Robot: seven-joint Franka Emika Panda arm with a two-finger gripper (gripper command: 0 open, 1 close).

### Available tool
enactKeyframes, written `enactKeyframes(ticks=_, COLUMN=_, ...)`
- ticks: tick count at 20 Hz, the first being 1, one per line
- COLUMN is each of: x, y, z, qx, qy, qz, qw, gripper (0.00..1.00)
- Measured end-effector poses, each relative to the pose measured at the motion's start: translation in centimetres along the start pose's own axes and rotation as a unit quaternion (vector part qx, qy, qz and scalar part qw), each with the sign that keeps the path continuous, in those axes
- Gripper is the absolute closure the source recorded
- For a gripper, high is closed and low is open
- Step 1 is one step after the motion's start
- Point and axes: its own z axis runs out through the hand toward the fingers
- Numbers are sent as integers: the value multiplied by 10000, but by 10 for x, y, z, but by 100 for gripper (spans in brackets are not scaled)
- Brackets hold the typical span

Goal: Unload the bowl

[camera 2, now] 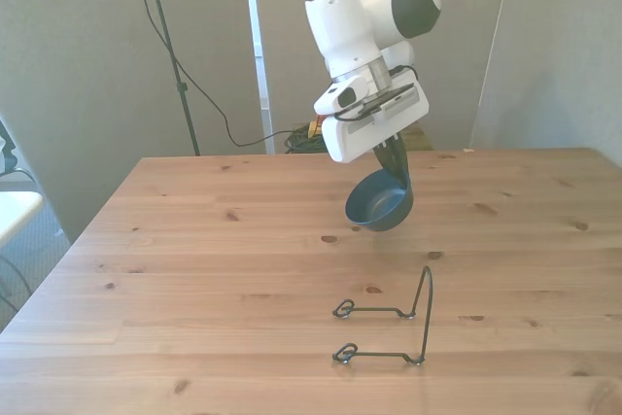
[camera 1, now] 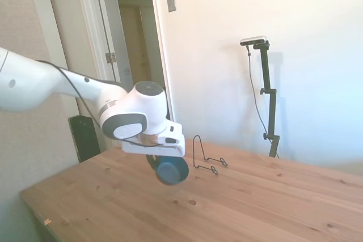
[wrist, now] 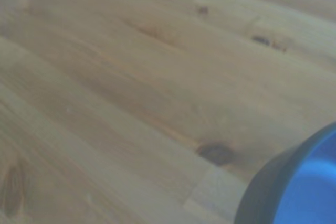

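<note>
Dark-blue bowl [camera 2: 379, 204] hangs in the air, clear of the table [camera 2: 194, 269], tilted so its hollow faces partly toward the front camera. It is held by the rim: the tool [camera 2: 394, 164] is clamped on the bowl's upper edge, dark fingers pinching the wall from above. In the side view the bowl [camera 1: 171, 170] sits just under the white wrist housing, low over the wood but not touching. The wrist view shows only a blurred blue arc of the bowl [wrist: 299, 187] against bare planks with a dark knot.

The thin black wire rack [camera 2: 389, 328] stands empty, well apart from the bowl, nearer the front camera's edge of the table; in the side view the rack [camera 1: 205, 157] is just beside the bowl on the far side. So the bowl is already out of the rack, and the step in hand is likely carry and set down.

To do it well: lower slowly over an open patch of planks away from the rack, level the bowl so its base meets the wood flat and not on an edge, and release only once it rests. A rim pinch on a smooth tilted bowl may slip or swing, so no jerks.
</note>
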Motion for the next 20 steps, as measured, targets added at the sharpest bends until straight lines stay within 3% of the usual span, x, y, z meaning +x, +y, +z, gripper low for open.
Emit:
enactKeyframes(ticks=5, x=-34, y=-5, z=18, qx=-866, qy=-134, qz=336, qw=9956, gripper=100)
enactKeyframes(ticks=8, x=-36, y=-5, z=28, qx=-1100, qy=-209, qz=505, qw=9924, gripper=100)
enactKeyframes(ticks=9, x=-35, y=-5, z=32, qx=-1122, qy=-237, qz=539, qw=9919, gripper=0)
enactKeyframes(ticks=20, x=-35, y=-21, z=56, qx=-1327, qy=-415, qz=507, qw=9890, gripper=0)
